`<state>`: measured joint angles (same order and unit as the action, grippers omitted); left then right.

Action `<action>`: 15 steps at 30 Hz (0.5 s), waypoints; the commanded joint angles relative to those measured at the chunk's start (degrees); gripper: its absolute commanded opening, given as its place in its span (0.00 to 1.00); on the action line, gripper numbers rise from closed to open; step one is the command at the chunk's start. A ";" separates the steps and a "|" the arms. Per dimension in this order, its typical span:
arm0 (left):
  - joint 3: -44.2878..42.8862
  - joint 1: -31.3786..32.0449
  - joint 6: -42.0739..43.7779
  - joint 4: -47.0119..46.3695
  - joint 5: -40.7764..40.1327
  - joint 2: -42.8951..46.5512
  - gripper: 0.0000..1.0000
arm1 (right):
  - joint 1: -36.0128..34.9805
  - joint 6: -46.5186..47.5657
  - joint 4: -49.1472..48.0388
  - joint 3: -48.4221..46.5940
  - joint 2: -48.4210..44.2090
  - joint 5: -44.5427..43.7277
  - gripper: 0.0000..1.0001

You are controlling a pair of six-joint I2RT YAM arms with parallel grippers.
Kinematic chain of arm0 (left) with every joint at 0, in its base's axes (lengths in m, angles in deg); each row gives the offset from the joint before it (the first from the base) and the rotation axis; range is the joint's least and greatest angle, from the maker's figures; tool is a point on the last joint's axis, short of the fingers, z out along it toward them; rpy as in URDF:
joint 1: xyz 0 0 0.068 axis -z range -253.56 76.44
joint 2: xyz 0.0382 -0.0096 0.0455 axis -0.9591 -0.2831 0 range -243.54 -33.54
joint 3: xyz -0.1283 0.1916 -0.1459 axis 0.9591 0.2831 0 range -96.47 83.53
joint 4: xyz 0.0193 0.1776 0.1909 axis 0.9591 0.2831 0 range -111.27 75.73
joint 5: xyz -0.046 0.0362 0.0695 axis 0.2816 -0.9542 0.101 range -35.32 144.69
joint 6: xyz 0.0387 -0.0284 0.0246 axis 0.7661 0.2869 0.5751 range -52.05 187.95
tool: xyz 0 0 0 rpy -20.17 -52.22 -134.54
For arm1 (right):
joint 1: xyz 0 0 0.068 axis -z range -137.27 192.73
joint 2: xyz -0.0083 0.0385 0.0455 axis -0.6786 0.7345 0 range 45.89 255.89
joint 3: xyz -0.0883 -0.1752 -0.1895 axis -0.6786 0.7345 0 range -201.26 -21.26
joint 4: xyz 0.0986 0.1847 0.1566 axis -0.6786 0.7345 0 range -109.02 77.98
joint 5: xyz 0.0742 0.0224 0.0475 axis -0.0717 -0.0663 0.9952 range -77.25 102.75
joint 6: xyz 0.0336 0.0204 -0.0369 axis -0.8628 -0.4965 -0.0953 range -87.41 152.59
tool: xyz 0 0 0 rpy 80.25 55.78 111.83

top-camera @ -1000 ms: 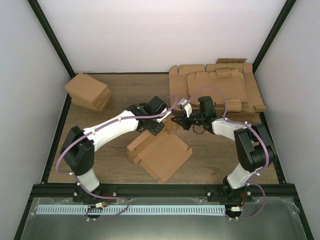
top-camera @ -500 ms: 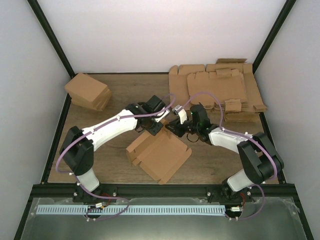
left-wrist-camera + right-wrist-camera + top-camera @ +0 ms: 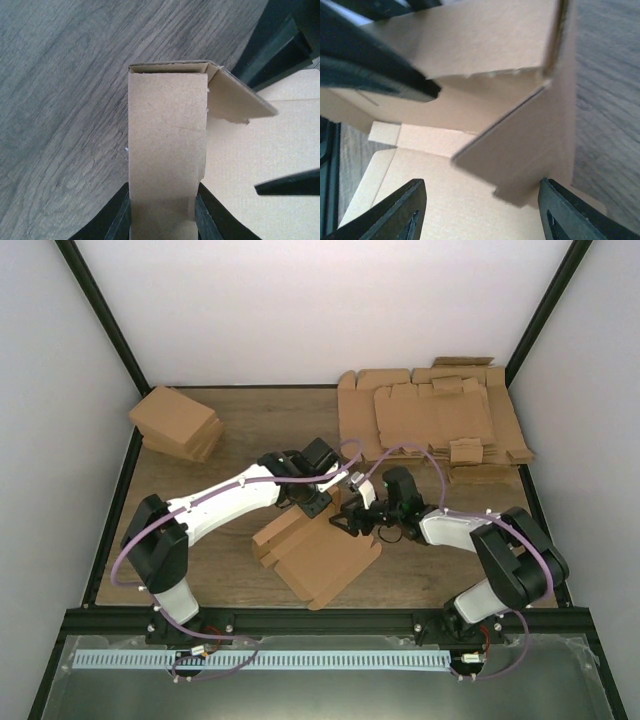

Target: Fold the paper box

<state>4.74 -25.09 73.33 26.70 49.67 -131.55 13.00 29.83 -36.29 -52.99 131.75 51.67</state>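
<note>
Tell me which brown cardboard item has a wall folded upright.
The single paper box in the middle: one side wall stands up from its flat panel. The pile of sheets at far right lies flat, and the cartons at far left show no raised wall.

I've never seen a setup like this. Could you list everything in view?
paper box: one, brown, table centre, one wall raised
cardboard sheets: one pile, brown, far right corner
folded cartons: one pile, brown, far left
table: one, wood-grain, under everything
left arm, right arm: two, white and black, near edge
left gripper: one, black, shut on the raised wall
right gripper: one, black, open at a flap
</note>
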 commanded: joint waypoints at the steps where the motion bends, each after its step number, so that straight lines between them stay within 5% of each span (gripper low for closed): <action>1: 0.28 0.42 1.20 -0.02 1.25 -0.72 0.25 | -1.03 3.02 -2.41 0.49 -1.87 7.59 0.64; 9: 0.95 0.39 1.46 -0.39 2.26 -0.21 0.25 | 0.09 4.20 -1.02 1.59 -4.27 4.19 0.61; 15: 0.97 0.36 1.48 -0.59 3.55 -0.81 0.25 | 0.21 6.47 2.78 -2.26 -2.48 2.99 0.46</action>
<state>4.85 -25.13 74.19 26.13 50.26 -131.55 13.19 33.85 -34.44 -52.05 129.13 54.80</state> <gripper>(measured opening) 0.282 0.479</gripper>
